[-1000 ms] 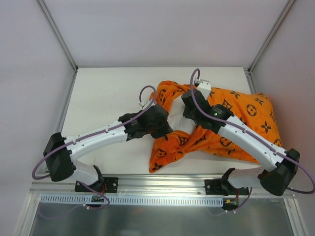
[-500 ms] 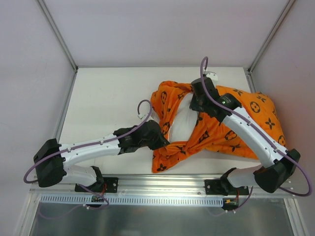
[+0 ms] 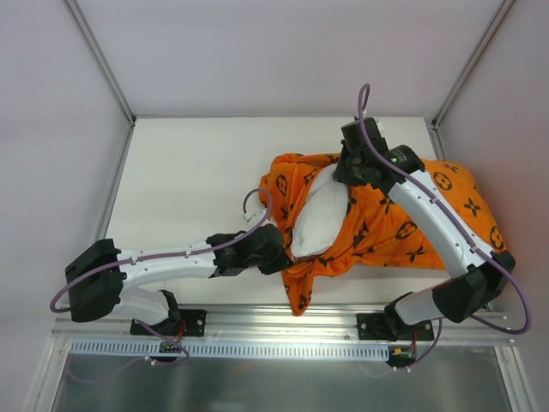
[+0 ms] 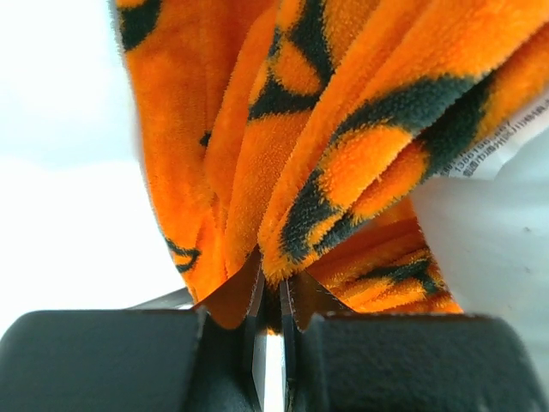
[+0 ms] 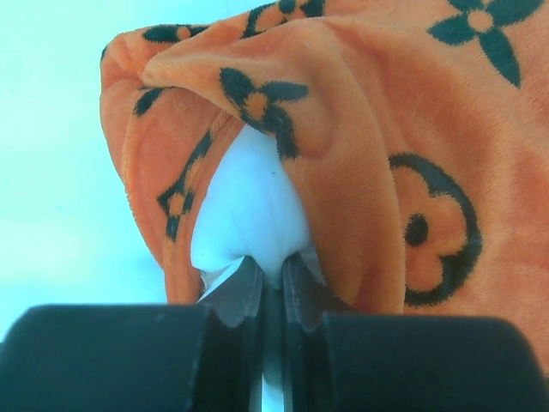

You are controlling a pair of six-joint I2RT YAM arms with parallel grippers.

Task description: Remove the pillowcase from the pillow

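Lying at centre-right of the worktop (image 3: pixel 189 172) in the overhead view, the orange pillowcase (image 3: pixel 403 227) is opening toward the left of the frame. The white pillow (image 3: pixel 317 219) is bulging out of that mouth. Compared with a second ago, the left pincer (image 3: pixel 279 253) has been dragging the hem toward the lower edge. The right pincer (image 3: pixel 347 172) has been travelling toward the top of the frame. The bare white patch is now showing clearly wider, so I judge the cover is starting to come off, though most of the pillow is probably still sitting inside.

In the left wrist view, the left pincer (image 4: pixel 272 287) is pinching a bunched fold of the pillowcase (image 4: pixel 343 154), its jaws standing nearly together on the plush. At the right edge a white tag (image 4: pixel 506 146) is peeking out. It is carrying small grey print, too blurred to read.

In the right wrist view, the right pincer (image 5: pixel 273 270) is gripping a corner of the pillow (image 5: pixel 249 215), jaws narrowed on the white stuffing. The pillowcase (image 5: pixel 386 172) is arching over and around that corner. Its black flower motifs are showing, but no readable brand name.
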